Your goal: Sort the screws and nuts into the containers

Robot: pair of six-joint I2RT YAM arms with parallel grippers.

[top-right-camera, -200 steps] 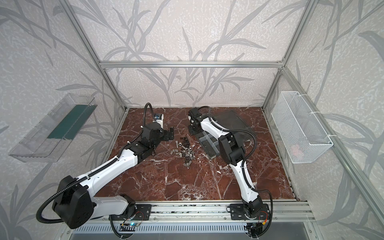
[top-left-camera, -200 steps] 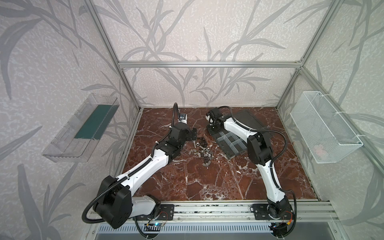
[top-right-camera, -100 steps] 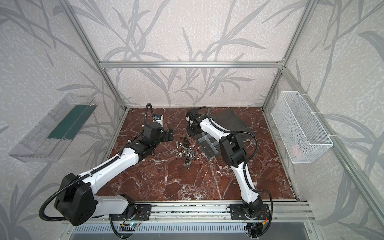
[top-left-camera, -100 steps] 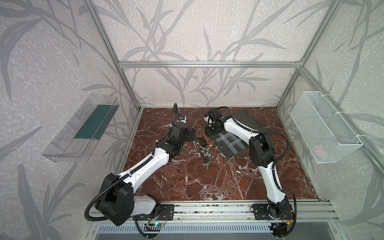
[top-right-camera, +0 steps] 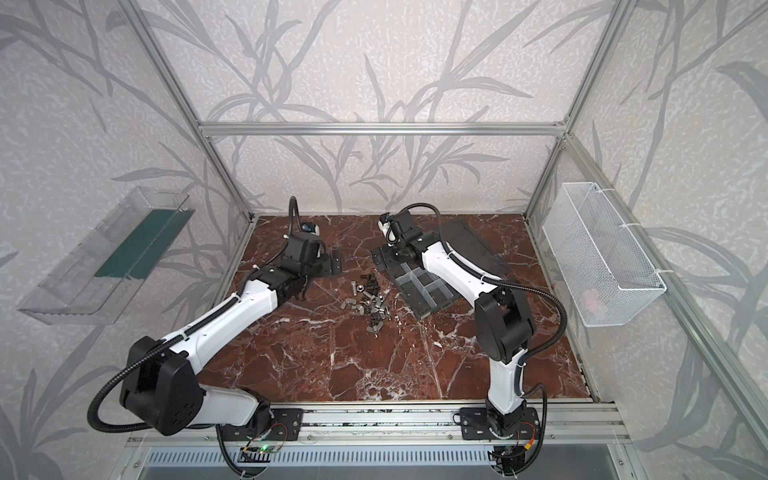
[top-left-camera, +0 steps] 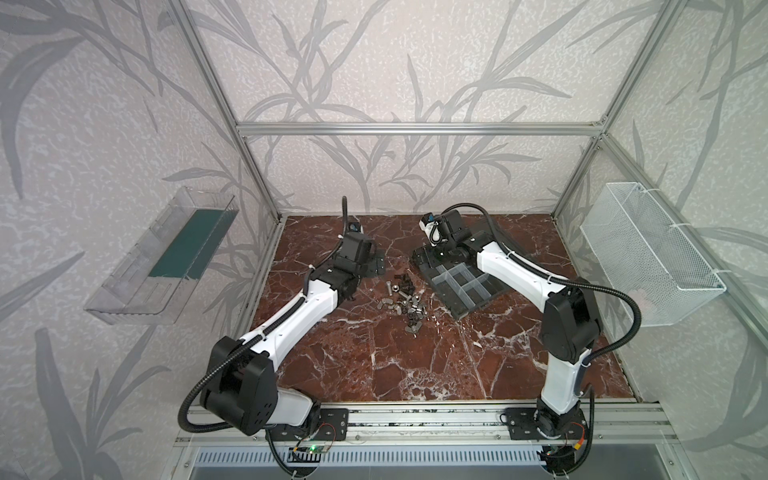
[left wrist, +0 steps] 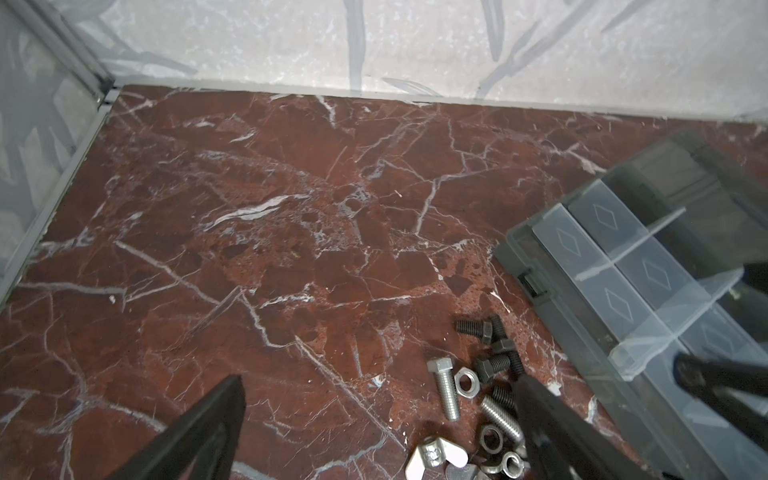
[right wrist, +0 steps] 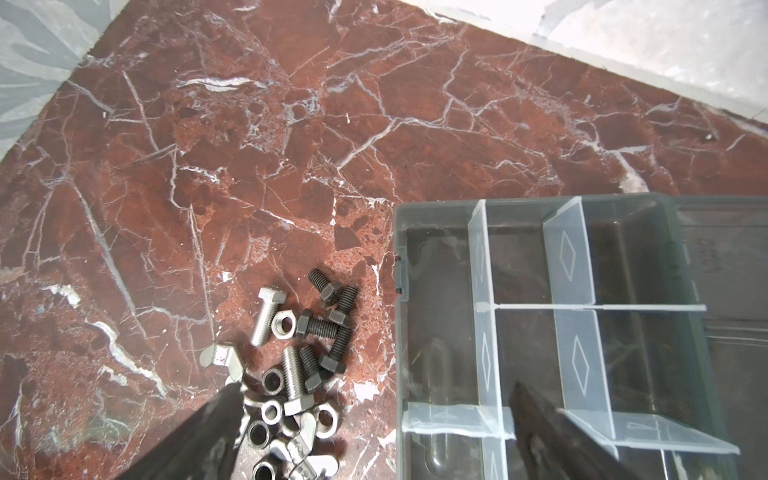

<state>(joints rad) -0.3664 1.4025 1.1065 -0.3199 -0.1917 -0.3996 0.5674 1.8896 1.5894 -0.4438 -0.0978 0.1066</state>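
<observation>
Red marble bench (top-left-camera: 415,365) is bare along its near edge; the loose hardware sits in one heap at its middle. Nearest in that heap are the nuts (top-left-camera: 411,311), silver rings and wing shapes. At its far end lie the screws (top-left-camera: 397,286): a silver screw (right wrist: 268,318) on the left, its long axis running roughly near to far, and several dark ones touching each other just right of it. Just right of the heap stands the open box (right wrist: 400,332), its compartments (right wrist: 440,291) looking empty. Farther back, the left fingers (left wrist: 208,432) hang wide apart, holding nothing, off the heap's far left. The right fingers (right wrist: 552,432) are likewise spread and empty, above the box's far left corner. So the screws lie on the near side of both pairs, between them. I judge the left pair a little closer to the silver screw, and a grip across its shaft would mean closing from left and right.
</observation>
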